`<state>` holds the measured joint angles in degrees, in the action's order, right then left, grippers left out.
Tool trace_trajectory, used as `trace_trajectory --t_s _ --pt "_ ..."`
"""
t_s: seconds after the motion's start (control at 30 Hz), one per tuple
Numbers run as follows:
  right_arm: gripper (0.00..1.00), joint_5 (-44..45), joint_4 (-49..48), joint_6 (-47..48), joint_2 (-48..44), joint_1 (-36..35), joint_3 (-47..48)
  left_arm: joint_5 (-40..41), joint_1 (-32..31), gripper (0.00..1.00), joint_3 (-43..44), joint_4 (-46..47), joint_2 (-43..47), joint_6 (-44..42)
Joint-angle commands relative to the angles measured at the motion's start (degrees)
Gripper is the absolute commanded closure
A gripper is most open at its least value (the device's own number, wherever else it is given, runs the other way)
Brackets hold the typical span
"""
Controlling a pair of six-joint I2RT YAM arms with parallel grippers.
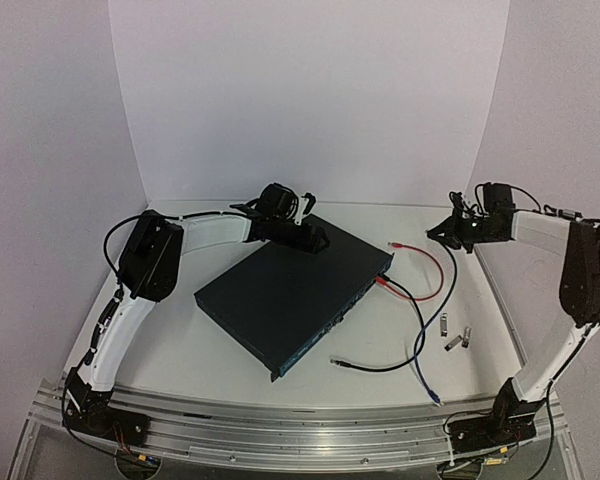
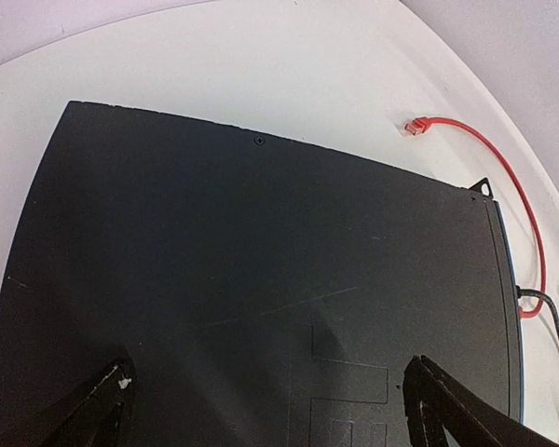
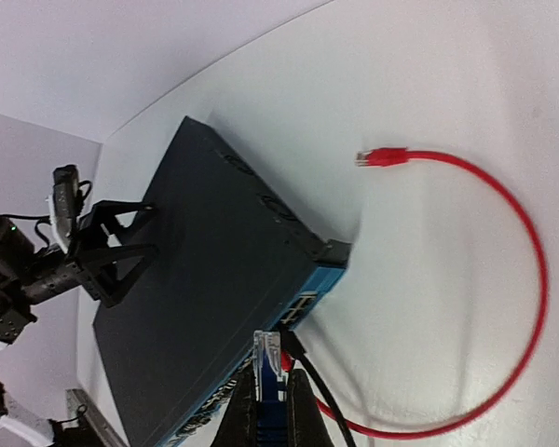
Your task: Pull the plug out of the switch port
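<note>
The dark navy switch lies flat mid-table, its blue port face toward the right. My right gripper is shut on the blue cable's clear plug, held out of the ports, in the air right of the switch's far corner. The blue cable trails down to the table. A red cable and a black cable still enter the port face. My left gripper is open, fingers spread over the switch's top at its far corner.
The red cable's free plug lies on the table beyond the switch; it also shows in the wrist views. The black cable's loose end lies in front. Three small silver modules lie at the right.
</note>
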<state>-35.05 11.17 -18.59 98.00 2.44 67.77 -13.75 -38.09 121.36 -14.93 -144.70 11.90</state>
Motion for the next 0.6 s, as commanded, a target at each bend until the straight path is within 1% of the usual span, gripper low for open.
trace_trajectory --t_s 0.0,0.1,0.2,0.3,0.4,0.57 --pt "1.00 19.65 21.77 12.38 -7.69 0.02 7.94 -0.32 0.82 0.00 -4.52 -12.07 -4.32 1.38" --pt "1.00 22.66 31.55 16.30 -8.55 0.02 14.23 -0.43 0.82 0.00 -5.02 -11.44 -4.11 1.09" --pt "1.00 27.09 39.97 21.72 -6.97 0.12 20.58 -0.32 0.81 0.00 -5.85 -10.36 -3.73 0.90" --pt "1.00 28.90 44.70 26.37 -5.29 0.74 24.75 -0.36 0.82 0.00 -6.18 -9.69 -3.65 0.94" --pt "1.00 28.22 46.89 28.76 -2.58 2.12 27.49 -0.43 0.82 0.00 -6.16 -9.28 -3.72 1.09" --pt "1.00 24.68 45.69 28.38 5.17 4.05 30.26 -0.04 0.82 0.00 -6.18 -9.01 -3.85 1.22"
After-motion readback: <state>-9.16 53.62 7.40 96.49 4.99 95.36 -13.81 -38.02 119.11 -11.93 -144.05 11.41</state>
